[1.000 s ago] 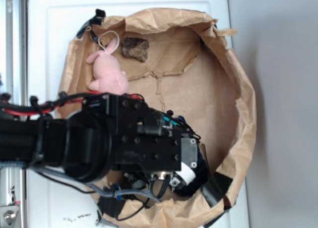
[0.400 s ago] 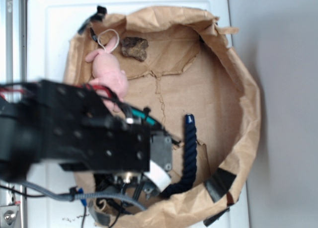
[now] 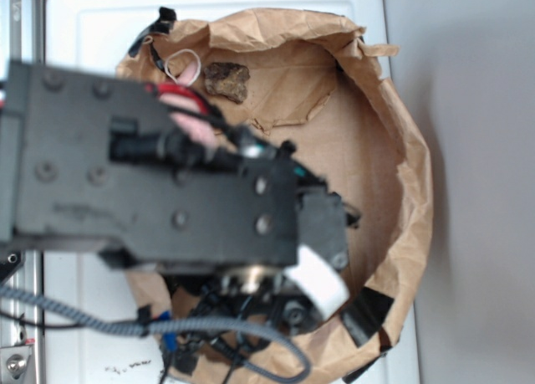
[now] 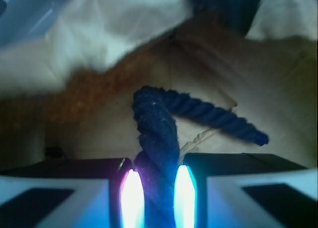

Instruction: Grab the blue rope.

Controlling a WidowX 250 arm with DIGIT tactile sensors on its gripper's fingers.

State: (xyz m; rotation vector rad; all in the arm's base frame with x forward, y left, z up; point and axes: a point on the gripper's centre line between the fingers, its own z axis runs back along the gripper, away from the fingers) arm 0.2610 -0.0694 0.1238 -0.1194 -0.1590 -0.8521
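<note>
The blue rope is a thick, dark navy twisted strand. In the wrist view it runs up from between my jaws, bends, and trails off right to a brighter blue end. My gripper is shut on the blue rope, with both glowing pads pressed against its sides. Brown paper lies behind it. In the exterior view my black arm fills the left and middle, hiding both the rope and the gripper.
A crumpled brown paper bag forms a shallow bowl on a white surface. A brown rock and a white loop lie near its far rim. A sliver of the pink plush shows behind the arm.
The arm has come up towards the exterior camera and looms larger. It now covers the rope, which lay visible to its right, and most of the pink plush.
</note>
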